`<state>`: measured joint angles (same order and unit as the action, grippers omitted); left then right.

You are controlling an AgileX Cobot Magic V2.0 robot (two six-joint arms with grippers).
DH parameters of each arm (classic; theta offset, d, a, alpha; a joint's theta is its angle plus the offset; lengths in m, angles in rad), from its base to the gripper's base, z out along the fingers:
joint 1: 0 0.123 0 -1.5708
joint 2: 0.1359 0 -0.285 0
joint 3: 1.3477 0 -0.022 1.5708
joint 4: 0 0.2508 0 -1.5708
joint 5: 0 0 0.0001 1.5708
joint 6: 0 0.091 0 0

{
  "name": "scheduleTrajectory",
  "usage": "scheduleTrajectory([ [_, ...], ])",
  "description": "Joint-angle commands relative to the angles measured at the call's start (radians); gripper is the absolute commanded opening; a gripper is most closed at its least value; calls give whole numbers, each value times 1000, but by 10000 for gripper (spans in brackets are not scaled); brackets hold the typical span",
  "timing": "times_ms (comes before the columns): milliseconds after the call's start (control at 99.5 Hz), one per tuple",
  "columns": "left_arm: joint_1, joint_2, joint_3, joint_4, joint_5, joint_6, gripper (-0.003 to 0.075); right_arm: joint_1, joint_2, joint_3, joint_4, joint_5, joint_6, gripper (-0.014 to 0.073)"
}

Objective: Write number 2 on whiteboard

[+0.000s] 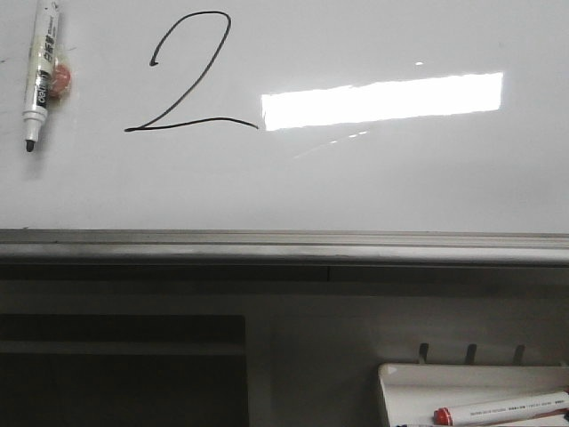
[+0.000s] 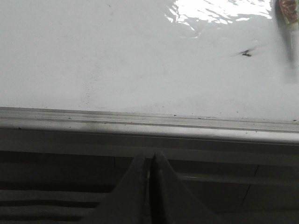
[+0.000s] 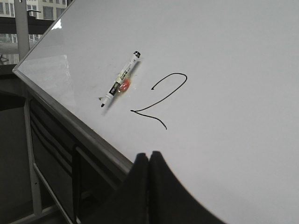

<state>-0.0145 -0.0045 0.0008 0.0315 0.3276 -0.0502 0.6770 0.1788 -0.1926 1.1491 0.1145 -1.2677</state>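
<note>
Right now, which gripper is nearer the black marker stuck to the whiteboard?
Left, probably. The left gripper sits below the rail of the whiteboard, with the marker up the board nearby. The right gripper views the marker from beyond the number 2, farther off.

The whiteboard [image 1: 400,178] carries a marker [image 1: 40,71] beside the number 2 [image 1: 187,76].
</note>
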Motion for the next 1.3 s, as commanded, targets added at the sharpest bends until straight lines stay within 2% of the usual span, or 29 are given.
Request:
scheduleTrajectory([
  [0, 1, -27, 13, 3, -58, -12, -20, -1, 9, -27, 9, -26, -2, -69],
  [1025, 1, -27, 11, 3, -58, -12, -20, -1, 9, -27, 11, -36, 0, -71],
  [1085, 1, -27, 11, 3, -58, -12, -20, -1, 9, -31, -14, -38, 75, -71],
  [1135, 1, -27, 11, 3, -58, -12, -20, -1, 9, -39, -128, -38, 205, -71],
  [1196, 1, -27, 11, 3, -58, -12, -20, -1, 9, -45, -384, -33, 438, -71],
  [1226, 1, -27, 11, 3, -58, -12, -20, -1, 9, -50, -547, -28, 615, -71],
  [1246, 1, -27, 11, 3, -58, -12, -20, -1, 9, -50, -611, -29, 722, -71],
  [1286, 1, -27, 11, 3, -58, -12, -20, -1, 9, -50, -790, -31, 891, -71],
])
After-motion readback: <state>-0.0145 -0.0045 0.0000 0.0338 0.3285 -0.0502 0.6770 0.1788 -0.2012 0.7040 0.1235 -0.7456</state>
